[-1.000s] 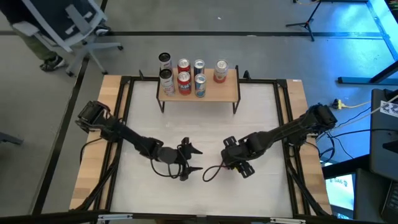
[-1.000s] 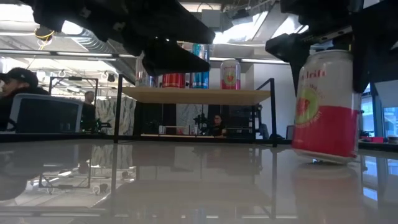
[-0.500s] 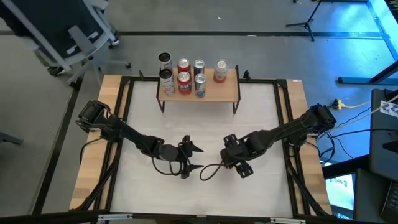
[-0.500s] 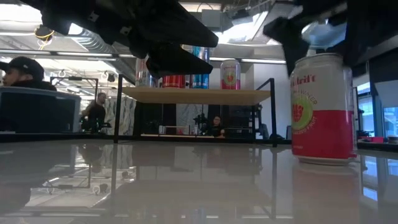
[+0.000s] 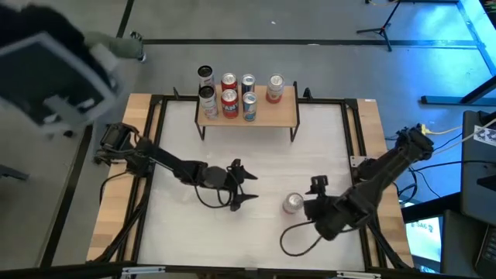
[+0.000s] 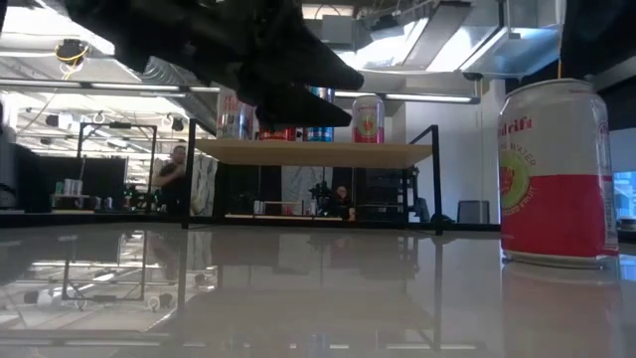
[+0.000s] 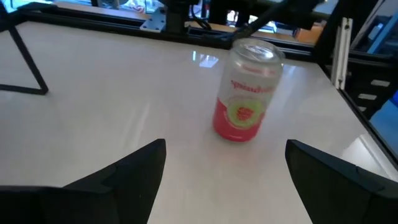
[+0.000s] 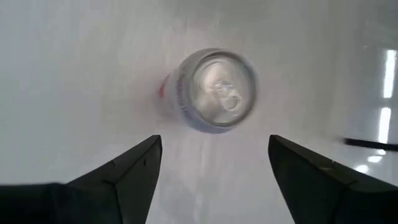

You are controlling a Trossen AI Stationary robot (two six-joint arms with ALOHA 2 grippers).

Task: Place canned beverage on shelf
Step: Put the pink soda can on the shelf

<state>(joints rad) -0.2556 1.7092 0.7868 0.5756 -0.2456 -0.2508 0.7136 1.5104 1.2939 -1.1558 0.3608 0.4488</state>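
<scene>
Shelf (image 5: 267,115) stands at the far edge of the table (image 5: 186,240) and already carries cans: seven counted in the high view, six bunched at one end of the board and a single red-and-white one (image 5: 275,88) set apart toward the other end, with bare board beside it. One more can (image 5: 292,203), pink and white, stands upright on the table well short of the shelf, on the right arm's side; nothing touches it. Right gripper (image 5: 319,194) sits just beside that can on its right, fingers (image 8: 118,177) apart and empty, looking down on the can's top. Left gripper (image 5: 242,182) hovers to the left of that can, jaws apart, also empty, with the can ahead of it. Judgement: most of the stock is shelved; this can is not yet picked up, so grasp, carry and placement on the free board remain.
</scene>
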